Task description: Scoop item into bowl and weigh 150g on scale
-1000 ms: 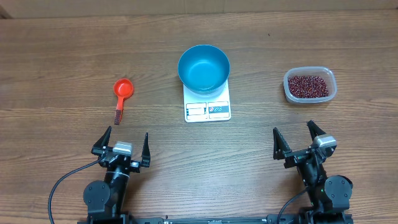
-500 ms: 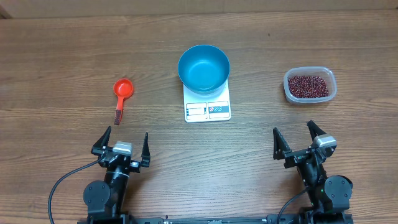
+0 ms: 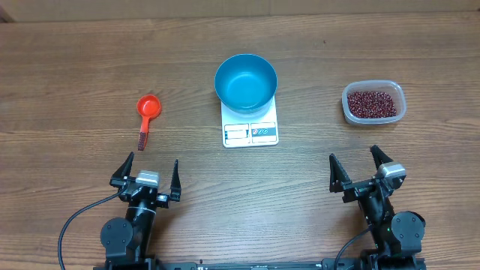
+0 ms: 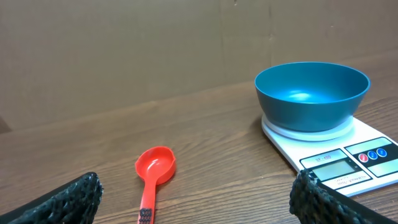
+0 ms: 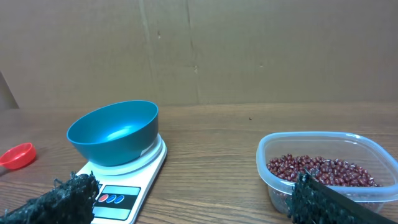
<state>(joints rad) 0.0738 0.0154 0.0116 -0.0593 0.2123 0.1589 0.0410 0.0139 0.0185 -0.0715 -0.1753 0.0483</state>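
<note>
Presently on the worktop [image 3: 75,60], listed by pincer.

Left pincer [image 3: 152,161]: jaws spread fully wide, nothing between them, touching nothing. It is held up above the near edge of the worktop, pointing away from the robot.
- Scoop [image 3: 148,107], orange-red plastic: straight ahead of the left pincer and a little to its left, lying flat with the cup away from it and the handle toward it. Well apart from the fingers [image 4: 68,199].
- Bowl [image 3: 245,81], bright blue, round and deep: ahead and to the right of this pincer, resting on the scale, upright, with nothing in it.
- Scale [image 3: 250,132], flat and white: under the bowl, its display and buttons on the edge facing the pincers.

Right pincer [image 3: 354,155]: jaws likewise at full spread, gripping nothing, clear of every item.
- Tub [image 3: 400,112], clear plastic with rounded corners: ahead of the right pincer and slightly to its right, apart from it.
- Beans [image 3: 370,104], dark red-brown: heaped inside the tub.
- Bowl and scale: ahead and to the left of this pincer.
</note>
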